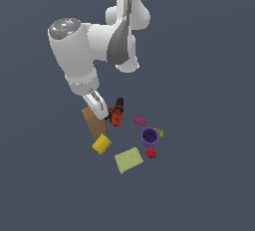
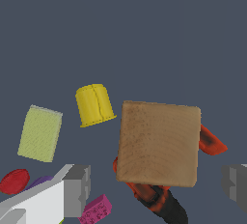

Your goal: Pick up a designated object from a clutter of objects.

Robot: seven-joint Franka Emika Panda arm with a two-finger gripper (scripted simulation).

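Observation:
The designated object, a tan-brown box (image 1: 92,121) (image 2: 159,143), lies at the exterior view's left end of the clutter of objects. My gripper (image 1: 102,113) (image 2: 157,187) hangs just above it, open. Its grey fingers (image 2: 77,189) stand wide on either side of the box, apart from it. An orange-black drill (image 1: 117,111) (image 2: 159,199) lies against the box, partly hidden under it in the wrist view. Close by are a yellow container (image 1: 101,144) (image 2: 95,104) and a yellow-green pad (image 1: 129,160) (image 2: 40,133).
A purple cup (image 1: 149,136), a magenta brick (image 1: 140,121) (image 2: 96,210) and a red strawberry (image 1: 151,153) (image 2: 14,180) lie toward the exterior view's right of the box. A small green-yellow item (image 1: 159,133) sits beside the cup. The ground is plain dark grey.

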